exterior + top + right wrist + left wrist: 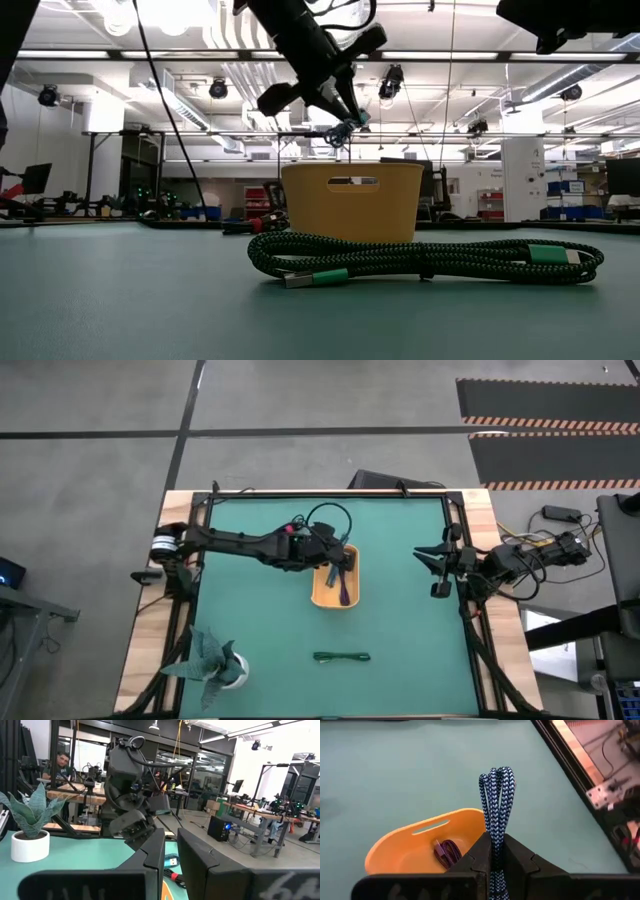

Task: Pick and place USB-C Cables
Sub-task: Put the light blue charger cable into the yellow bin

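Observation:
An orange tray (pixel 335 588) stands mid-table with a purple cable (pixel 447 852) lying inside it. Just above the tray's far end, my left gripper (pixel 338 555) is shut on a light blue braided cable bundle (pixel 496 795). A dark green cable bundle (pixel 342 656) lies flat on the mat, nearer the front edge. My right gripper (pixel 435 570) waits by the table's right edge, lifted off the mat. Its fingers (pixel 150 855) stand a narrow gap apart with nothing between them. My left gripper pinches the blue bundle between its two fingers, several strands together. The bundle's looped end (pixel 496 780) sticks out past the fingertips. The fingers slant down from the table's left and lie along the strands. The bundle hangs clear above the tray (pixel 350 200).
A teal paper plant in a white pot (pixel 215 660) stands at the near left corner. Black frame rails (pixel 470 610) run along the mat's edges. Open mat lies between the tray and the green cable (pixel 430 258).

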